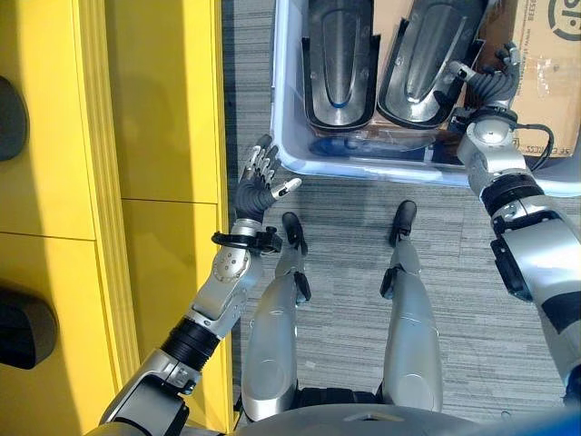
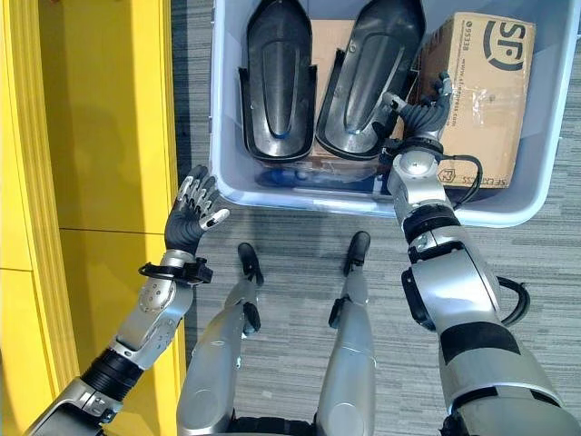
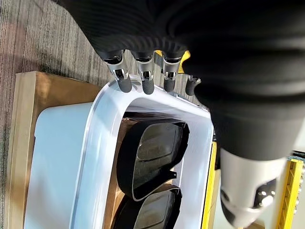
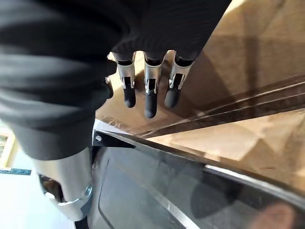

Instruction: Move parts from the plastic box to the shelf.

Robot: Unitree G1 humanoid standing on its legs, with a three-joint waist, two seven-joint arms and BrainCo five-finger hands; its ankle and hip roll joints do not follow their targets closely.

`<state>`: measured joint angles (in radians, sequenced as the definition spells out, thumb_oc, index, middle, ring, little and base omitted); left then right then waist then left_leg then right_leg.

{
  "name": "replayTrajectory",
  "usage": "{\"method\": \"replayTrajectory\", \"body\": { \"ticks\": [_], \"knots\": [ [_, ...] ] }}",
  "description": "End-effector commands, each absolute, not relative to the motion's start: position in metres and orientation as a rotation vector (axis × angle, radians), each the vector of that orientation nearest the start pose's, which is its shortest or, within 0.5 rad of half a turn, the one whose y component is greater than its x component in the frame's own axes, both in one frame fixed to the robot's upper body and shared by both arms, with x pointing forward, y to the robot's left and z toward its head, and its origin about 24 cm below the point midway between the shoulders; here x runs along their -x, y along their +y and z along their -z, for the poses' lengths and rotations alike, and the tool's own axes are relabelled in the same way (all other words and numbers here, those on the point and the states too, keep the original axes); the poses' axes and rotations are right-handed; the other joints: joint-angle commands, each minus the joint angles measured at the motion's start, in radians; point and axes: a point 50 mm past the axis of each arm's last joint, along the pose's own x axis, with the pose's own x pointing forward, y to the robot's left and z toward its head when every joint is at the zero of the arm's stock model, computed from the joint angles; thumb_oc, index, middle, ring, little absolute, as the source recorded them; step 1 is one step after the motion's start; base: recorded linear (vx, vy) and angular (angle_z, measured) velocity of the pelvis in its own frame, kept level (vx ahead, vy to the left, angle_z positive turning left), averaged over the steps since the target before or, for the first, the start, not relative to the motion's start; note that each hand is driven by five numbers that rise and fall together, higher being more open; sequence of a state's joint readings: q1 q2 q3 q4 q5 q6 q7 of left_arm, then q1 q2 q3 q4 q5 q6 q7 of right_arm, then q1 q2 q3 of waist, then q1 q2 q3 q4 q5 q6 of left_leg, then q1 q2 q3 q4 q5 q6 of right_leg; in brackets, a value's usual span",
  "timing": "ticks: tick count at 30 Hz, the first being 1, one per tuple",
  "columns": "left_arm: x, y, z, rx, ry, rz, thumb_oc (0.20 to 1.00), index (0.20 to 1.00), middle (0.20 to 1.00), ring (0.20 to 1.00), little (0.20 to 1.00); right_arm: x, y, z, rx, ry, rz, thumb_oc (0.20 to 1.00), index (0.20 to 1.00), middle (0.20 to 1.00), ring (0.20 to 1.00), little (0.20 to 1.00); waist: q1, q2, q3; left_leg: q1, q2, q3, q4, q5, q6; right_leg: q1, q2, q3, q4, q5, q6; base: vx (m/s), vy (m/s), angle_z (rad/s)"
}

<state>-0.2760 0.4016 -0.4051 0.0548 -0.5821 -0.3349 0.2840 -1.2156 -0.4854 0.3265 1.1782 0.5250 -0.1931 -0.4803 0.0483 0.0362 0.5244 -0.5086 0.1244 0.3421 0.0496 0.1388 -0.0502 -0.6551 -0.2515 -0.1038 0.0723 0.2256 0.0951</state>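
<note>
From the head, two black parts (image 2: pixel 277 77) lie side by side in the plastic box (image 2: pixel 381 198) on the floor, a cardboard box (image 2: pixel 486 91) beside them. The left hand (image 2: pixel 192 218) hovers near the box's corner, beside the yellow shelf (image 2: pixel 100 136). At the left wrist, its fingers (image 3: pixel 143 81) are relaxed, empty. At the right wrist, the right hand (image 4: pixel 143 43) has loose fingers (image 4: pixel 151 98) over the cardboard, holding nothing.

Brown cardboard box (image 2: pixel 479 100) standing inside at the right end, grey striped carpet floor (image 2: pixel 290 245) underneath

The plastic box (image 2: pixel 227 186) and both black parts (image 2: pixel 277 82) run off the top edge.
</note>
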Motion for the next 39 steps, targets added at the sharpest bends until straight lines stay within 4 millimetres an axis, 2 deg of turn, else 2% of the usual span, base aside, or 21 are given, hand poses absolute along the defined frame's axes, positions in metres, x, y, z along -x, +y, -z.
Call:
{"method": "replayTrajectory", "body": {
  "ticks": [1, 12, 20, 39],
  "knots": [
    [-0.275, 0.136, -0.127, 0.281, -0.422, 0.176, 1.000, 1.000, 1.000, 1.000, 1.000, -0.409, -0.251, -0.275, 0.179, -0.362, 0.582, 1.000, 1.000, 1.000, 1.000, 1.000, 0.017, 0.040, -0.004, -0.010, 0.015, -0.188, 0.058, -0.076, -0.024, -0.027, -0.001, -0.009, 0.208, -0.133, 0.056, 0.00, 0.000, 0.00],
    [-0.275, 0.136, -0.129, 0.282, -0.428, 0.174, 1.000, 1.000, 1.000, 1.000, 1.000, -0.412, -0.246, -0.266, 0.246, -0.324, 0.554, 1.000, 1.000, 1.000, 1.000, 1.000, 0.027, 0.042, -0.004, -0.022, 0.011, -0.202, 0.053, -0.074, -0.019, -0.044, 0.002, -0.008, 0.214, -0.132, 0.059, 0.00, 0.001, 0.00],
    [-0.275, 0.135, -0.129, 0.277, -0.432, 0.182, 1.000, 1.000, 1.000, 1.000, 1.000, -0.412, -0.254, -0.262, 0.258, -0.286, 0.575, 1.000, 1.000, 1.000, 1.000, 1.000, 0.033, 0.047, -0.004, -0.025, 0.008, -0.206, 0.049, -0.074, -0.017, -0.048, 0.001, -0.005, 0.217, -0.134, 0.060, 0.00, 0.000, 0.02],
    [-0.271, 0.131, -0.130, 0.280, -0.436, 0.222, 1.000, 1.000, 1.000, 1.000, 1.000, -0.399, -0.291, -0.292, 0.371, -0.290, 0.655, 1.000, 1.000, 1.000, 1.000, 1.000, 0.055, 0.073, -0.004, -0.058, 0.001, -0.223, 0.049, -0.066, -0.016, -0.095, 0.000, 0.005, 0.238, -0.143, 0.057, 0.00, 0.000, 0.00]
  ]
}}
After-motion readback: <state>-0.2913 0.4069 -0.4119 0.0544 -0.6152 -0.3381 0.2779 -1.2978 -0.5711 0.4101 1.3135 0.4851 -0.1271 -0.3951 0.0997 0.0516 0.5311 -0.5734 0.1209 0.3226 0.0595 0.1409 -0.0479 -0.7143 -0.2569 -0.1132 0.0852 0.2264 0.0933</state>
